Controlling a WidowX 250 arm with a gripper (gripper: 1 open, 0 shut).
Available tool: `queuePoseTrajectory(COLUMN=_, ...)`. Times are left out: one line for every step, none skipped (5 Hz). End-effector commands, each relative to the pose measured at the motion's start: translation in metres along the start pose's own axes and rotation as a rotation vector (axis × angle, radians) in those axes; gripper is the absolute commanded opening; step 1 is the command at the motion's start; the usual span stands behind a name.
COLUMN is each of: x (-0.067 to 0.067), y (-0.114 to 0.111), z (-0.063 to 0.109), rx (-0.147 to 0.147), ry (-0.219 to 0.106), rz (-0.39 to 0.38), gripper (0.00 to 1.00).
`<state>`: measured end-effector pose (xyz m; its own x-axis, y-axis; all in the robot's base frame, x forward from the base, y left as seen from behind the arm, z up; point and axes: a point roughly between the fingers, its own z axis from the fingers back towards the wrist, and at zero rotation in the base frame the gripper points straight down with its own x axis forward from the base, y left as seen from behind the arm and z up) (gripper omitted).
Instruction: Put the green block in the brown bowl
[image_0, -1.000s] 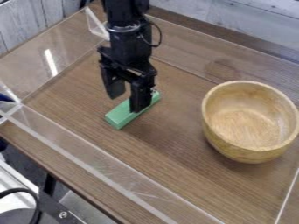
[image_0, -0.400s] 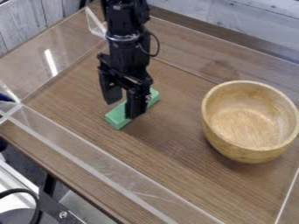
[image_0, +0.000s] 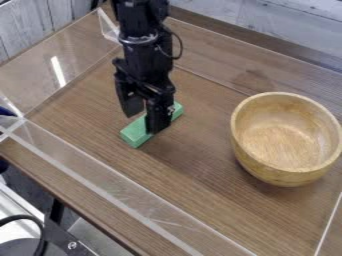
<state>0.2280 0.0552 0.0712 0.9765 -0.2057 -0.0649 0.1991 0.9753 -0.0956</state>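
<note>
The green block (image_0: 138, 132) lies flat on the wooden table, left of centre. My black gripper (image_0: 144, 108) points straight down right above it, its jaws open with one finger (image_0: 158, 116) on each side of the block's middle. The fingers hide part of the middle, and I cannot tell whether they touch the block. The brown bowl (image_0: 286, 138) stands empty at the right, well apart from the gripper.
Clear acrylic walls (image_0: 80, 160) edge the table at the front and left. Bare wooden tabletop (image_0: 201, 170) lies between the block and the bowl.
The gripper has barely shifted, staying open over the block. Block and bowl have not moved.
</note>
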Motion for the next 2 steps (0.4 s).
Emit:
queuePoseTrajectory(x=0.0105, y=0.0023, z=0.0039, rx=0.075, ry=-0.056, rz=-0.041, gripper=1.00)
queuePoseTrajectory(x=0.0145, y=0.0001, z=-0.0034, rx=0.113, ry=-0.060, rz=-0.074, gripper=1.00)
